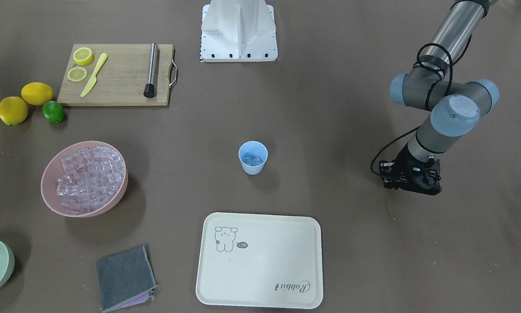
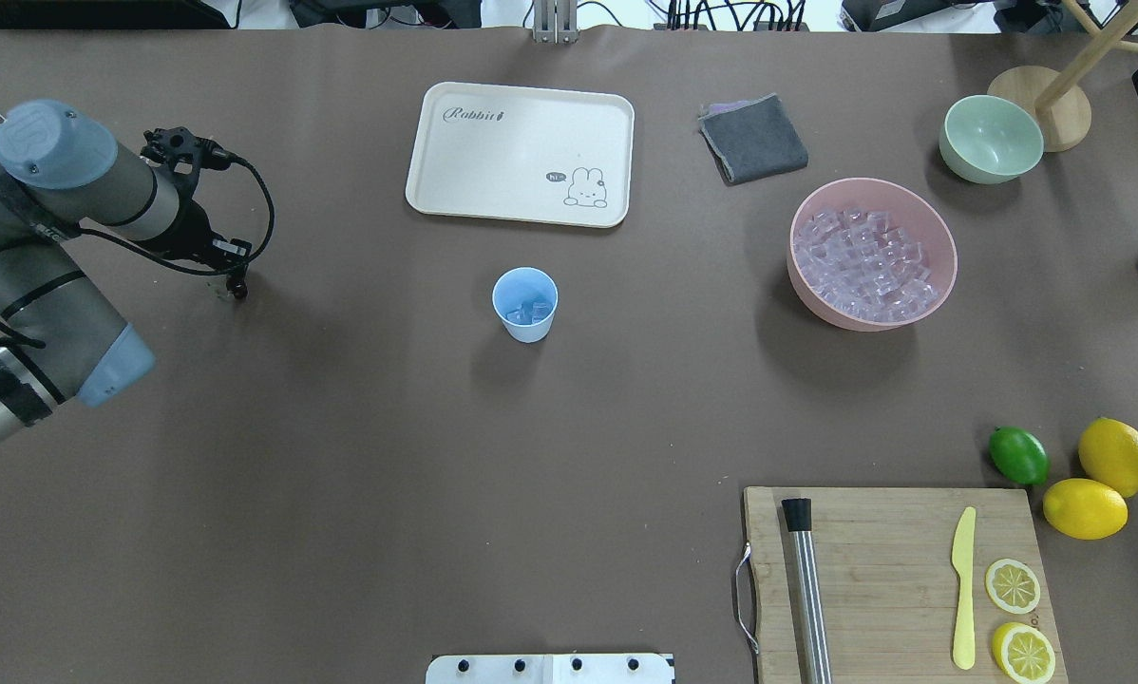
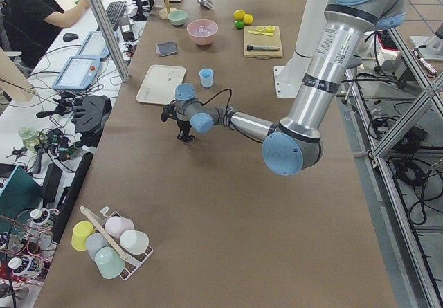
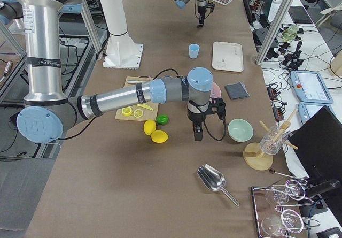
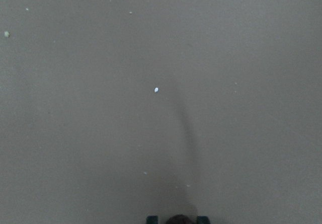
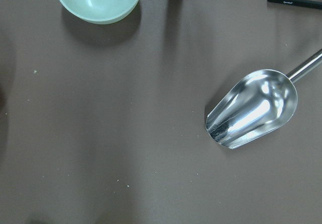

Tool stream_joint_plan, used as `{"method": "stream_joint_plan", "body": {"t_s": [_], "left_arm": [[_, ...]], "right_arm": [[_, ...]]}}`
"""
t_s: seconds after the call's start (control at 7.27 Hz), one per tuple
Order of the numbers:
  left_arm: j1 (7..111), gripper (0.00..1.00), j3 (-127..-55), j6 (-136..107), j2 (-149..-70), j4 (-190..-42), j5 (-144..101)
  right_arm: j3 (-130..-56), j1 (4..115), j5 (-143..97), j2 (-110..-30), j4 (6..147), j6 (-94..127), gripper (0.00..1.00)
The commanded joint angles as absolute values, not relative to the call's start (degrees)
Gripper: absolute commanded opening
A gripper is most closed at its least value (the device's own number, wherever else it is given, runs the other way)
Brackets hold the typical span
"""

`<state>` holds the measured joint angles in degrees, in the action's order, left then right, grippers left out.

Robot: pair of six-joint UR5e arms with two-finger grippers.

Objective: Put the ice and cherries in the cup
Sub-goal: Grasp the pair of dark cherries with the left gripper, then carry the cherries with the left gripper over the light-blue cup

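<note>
A light-blue plastic tumbler (image 2: 524, 318) holds clear ice cubes (image 2: 528, 310). The left gripper (image 2: 235, 290) hangs well apart from it; whether the right gripper (image 4: 198, 136) is apart, I cannot tell.

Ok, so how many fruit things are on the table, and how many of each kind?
Whole lemons: 2
Lime: 1
Lemon slices: 2
Total: 5
</note>
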<state>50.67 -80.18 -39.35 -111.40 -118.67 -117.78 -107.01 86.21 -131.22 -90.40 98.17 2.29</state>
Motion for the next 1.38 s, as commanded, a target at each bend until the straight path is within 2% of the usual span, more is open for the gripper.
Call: {"method": "stream_joint_plan", "body": {"t_s": [0.0, 0.41, 0.69, 0.96, 1.24], "left_arm": [[51.5, 0.33, -80.9, -39.5, -111.9, -117.9, -118.1], [51.5, 0.33, -86.5, -47.8, -124.8, -99.1, -118.0], [45.1, 0.33, -85.9, -62.9, -133.3, -98.3, -117.3], [38.7, 0.33, -86.0, -72.8, -137.7, -98.2, -109.9], [37.7, 0.33, -86.3, -73.5, -137.4, -98.2, -109.4]], "right_arm": [[-107.1, 86.3, -131.1, -90.4, 98.2, 2.3, 1.00], [-107.2, 86.3, -131.2, -90.4, 98.2, 2.3, 1.00], [-107.6, 86.3, -131.2, -90.7, 98.2, 2.3, 1.00], [-107.4, 86.3, -131.2, -90.3, 98.2, 2.3, 1.00], [-108.0, 86.3, -131.2, -90.6, 98.2, 2.3, 1.00]]}}
